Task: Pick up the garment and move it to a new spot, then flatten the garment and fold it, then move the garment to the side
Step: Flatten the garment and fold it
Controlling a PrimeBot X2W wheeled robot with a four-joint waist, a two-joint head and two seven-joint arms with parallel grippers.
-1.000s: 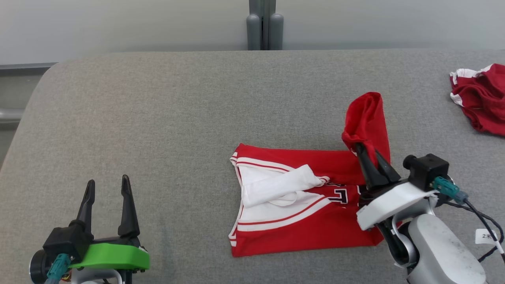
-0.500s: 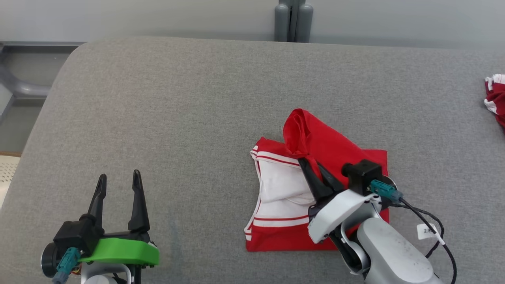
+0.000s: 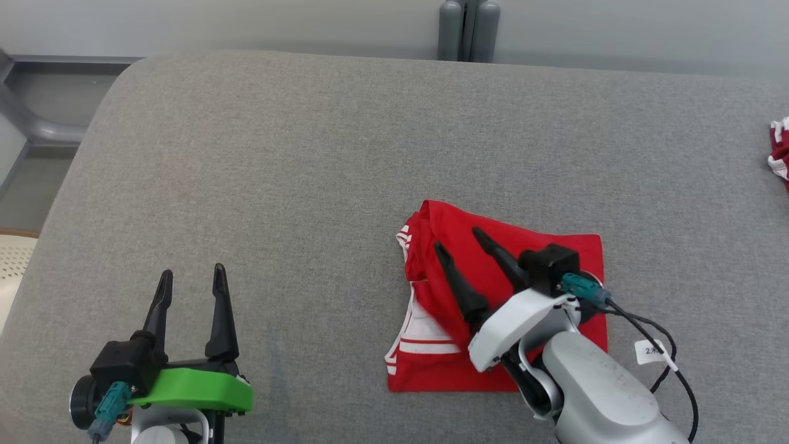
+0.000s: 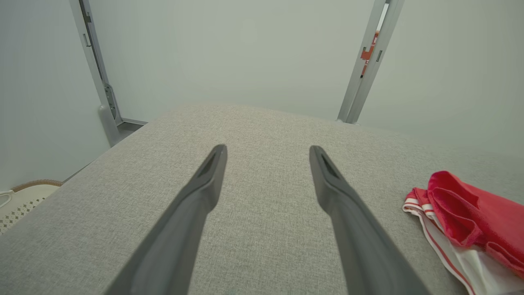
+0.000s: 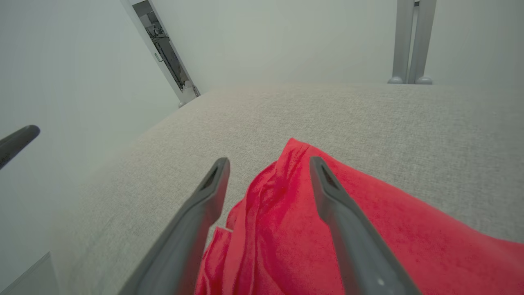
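Head view: the folded red garment (image 3: pixel 542 259) lies on the grey tabletop (image 3: pixel 308 154), right under my right end effector (image 3: pixel 458 238), whose fingers are spread and hold nothing. As I pull away, a fingertip could snag the loose top flap and undo the fold. I count one folded garment, one other red cloth (image 3: pixel 780 154) far right of that end effector, and two end effectors. My left end effector (image 3: pixel 191 271), well to its left, is likewise spread and empty.
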